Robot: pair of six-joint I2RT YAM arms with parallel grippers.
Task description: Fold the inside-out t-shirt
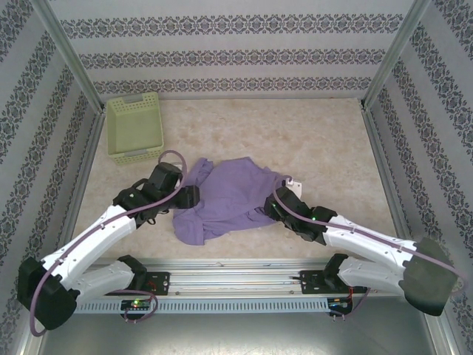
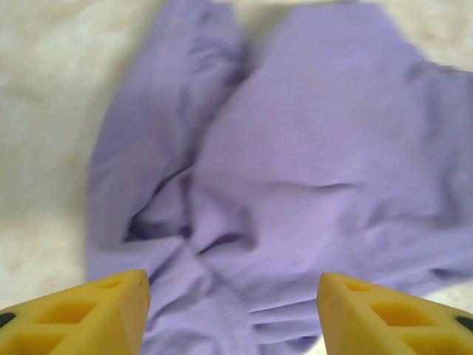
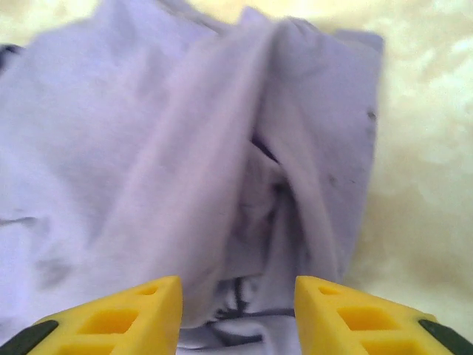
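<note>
The t-shirt (image 1: 225,200) lies in a rumpled heap on the table (image 1: 318,140), toward the near edge and between the two arms. Thick ridges of cloth are piled over one another, and one flap trails toward the near left.

The left claw (image 2: 233,285) hangs over the shirt's left side with its fingers wide apart and nothing between them. The right claw (image 3: 238,292) is low over the right side, fingers partly apart and also empty, above a deep crease where faint dark print marks show.

The main risk, as I judge it, is the layering. A pinch from either claw could catch several thicknesses at once, or a ridge rather than a hem, so a pull would drag the whole bundle instead of spreading it. If the claws catch mismatched layers, the cloth could twist tighter.

The basket (image 1: 134,127) stands at the far left and looks unlikely to be knocked.
</note>
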